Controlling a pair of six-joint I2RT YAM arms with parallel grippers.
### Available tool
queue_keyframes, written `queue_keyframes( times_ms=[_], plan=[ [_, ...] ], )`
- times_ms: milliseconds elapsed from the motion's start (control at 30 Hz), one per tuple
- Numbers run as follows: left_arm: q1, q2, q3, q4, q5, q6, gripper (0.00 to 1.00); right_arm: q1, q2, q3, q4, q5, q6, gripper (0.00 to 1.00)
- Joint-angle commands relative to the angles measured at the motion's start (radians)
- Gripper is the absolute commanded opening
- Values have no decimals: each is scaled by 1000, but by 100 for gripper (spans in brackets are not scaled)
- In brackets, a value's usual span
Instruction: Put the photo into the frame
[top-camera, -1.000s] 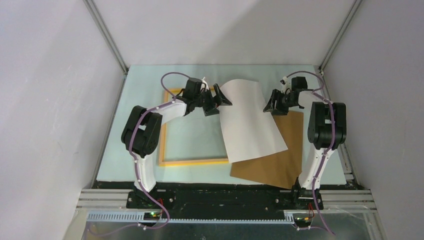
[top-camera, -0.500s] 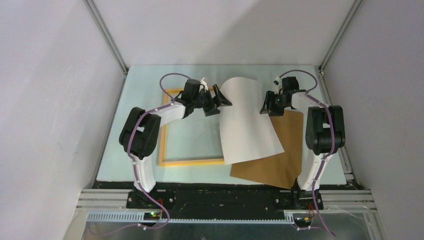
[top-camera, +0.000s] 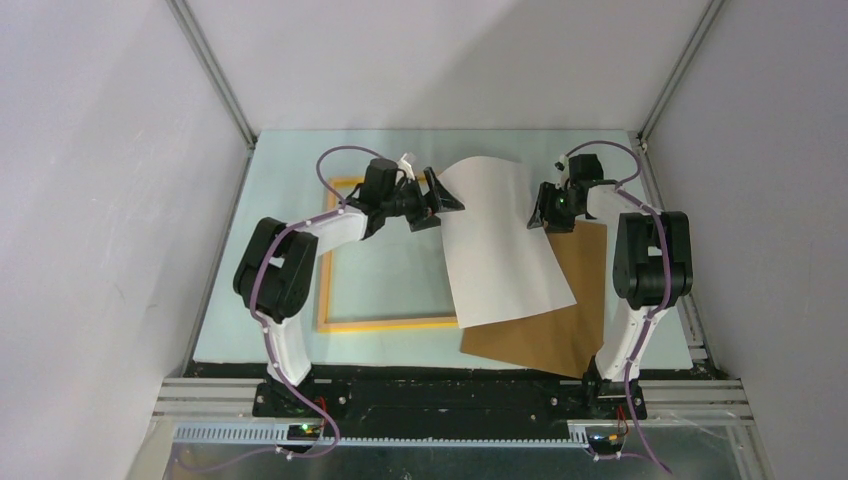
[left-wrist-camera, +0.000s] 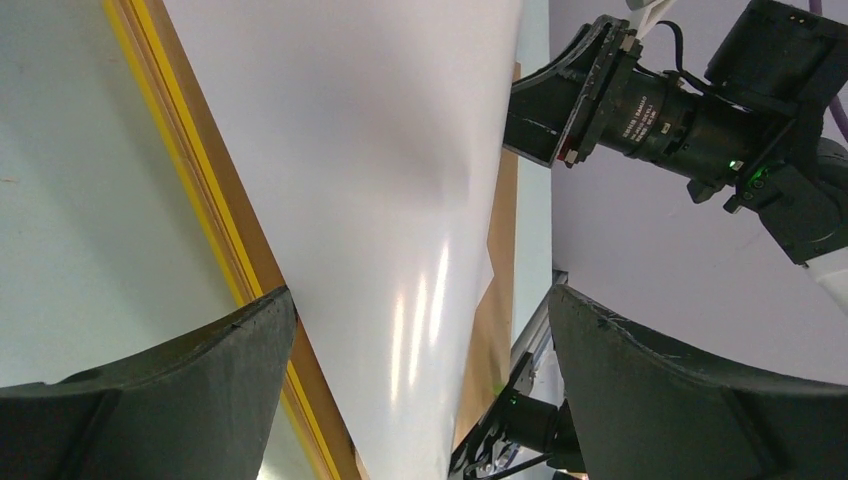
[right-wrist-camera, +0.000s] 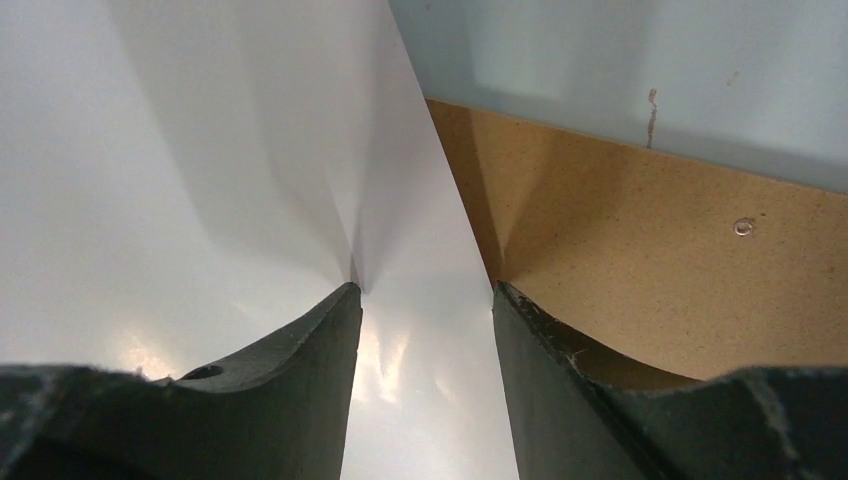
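The photo (top-camera: 500, 250) lies curled, white back up, across the frame's (top-camera: 385, 323) right rail and the brown board (top-camera: 560, 320). The left pincer (left-wrist-camera: 420, 290) is spread wide at its left edge. The right pincer (right-wrist-camera: 424, 288) is half-spread at its right edge, which should be pinched lightly and not creased.

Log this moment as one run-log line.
photo: white back up, over frame right rail and backing board | left gripper: open, at photo's left edge | right gripper: half-open, at photo's right edge | insertion: not done

Lab test booth — bare grey walls (top-camera: 100, 200), aluminium rails (top-camera: 212, 72).
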Motion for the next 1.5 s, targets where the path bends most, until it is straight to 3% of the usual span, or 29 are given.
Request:
queue_keyframes(
  times_ms=[0,567,1000,1300,1467],
  plan=[
    [4,-67,-15,72,37,-16,98,9,-18,1,21,36,15,55],
    [13,-83,-59,148,69,-34,98,0,7,10,23,46,11,55],
    [11,-12,-60,161,31,-44,100,8,9,11,22,12,18,54],
    [-1,61,-52,161,8,-38,82,9,24,10,23,-7,23,54],
    [-3,92,-22,160,17,-47,63,6,24,10,20,-11,23,53]
  ],
)
